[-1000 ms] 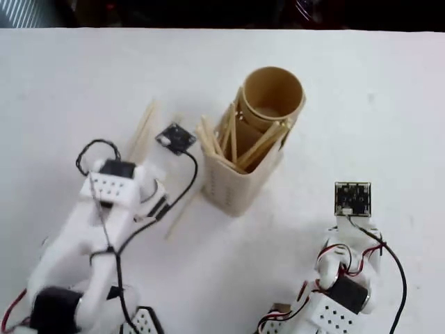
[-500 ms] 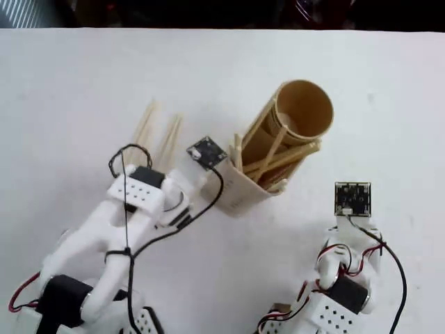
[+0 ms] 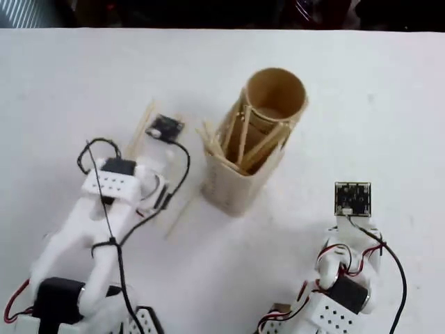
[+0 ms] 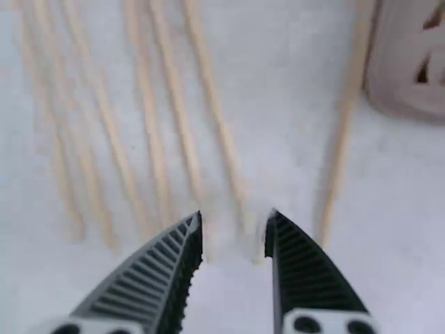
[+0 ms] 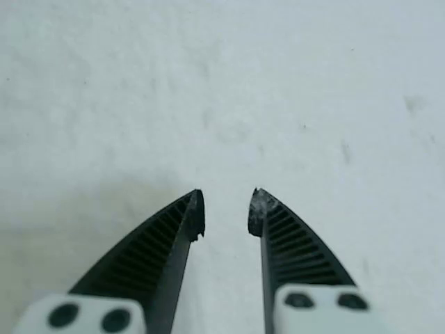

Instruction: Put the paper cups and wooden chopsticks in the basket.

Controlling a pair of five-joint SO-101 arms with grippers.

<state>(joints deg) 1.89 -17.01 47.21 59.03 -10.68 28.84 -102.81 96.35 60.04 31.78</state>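
The basket (image 3: 235, 182) stands near the middle of the white table (image 3: 361, 90), a pale slotted box seen from above. A tan paper cup (image 3: 276, 92) sits in its far end, mouth up and leaning toward 1 o'clock. A second rim shows inside the cup, but I cannot tell whether that is another cup nested in it. Several stowed chopsticks (image 3: 243, 139) stick up out of the basket and lean across the cup's side, their tips fanning out at the basket's 10 o'clock corner.

At 9 to 10 o'clock from the basket, near it but apart, the loose chopsticks (image 3: 141, 127) lie flat on the table, roughly side by side. A single chopstick (image 3: 182, 214) lies apart from them at the basket's 8 o'clock, just beside the wall and pointing away toward 7 o'clock.

The left arm (image 3: 104, 209) comes in from 7 o'clock, and its wrist hangs over the loose chopsticks. In its wrist view the left gripper (image 4: 234, 233) is low over the table with its jaws apart and nothing between them. The near ends of the loose chopsticks (image 4: 149, 118) lie just ahead of its tips, with the single chopstick (image 4: 344, 139) and a corner of the basket (image 4: 410, 62) off to one side.

The right arm (image 3: 348, 278) is folded at 5 o'clock, well apart from the basket. The right gripper (image 5: 226, 209) points down at bare table, its jaws a little apart and holding nothing
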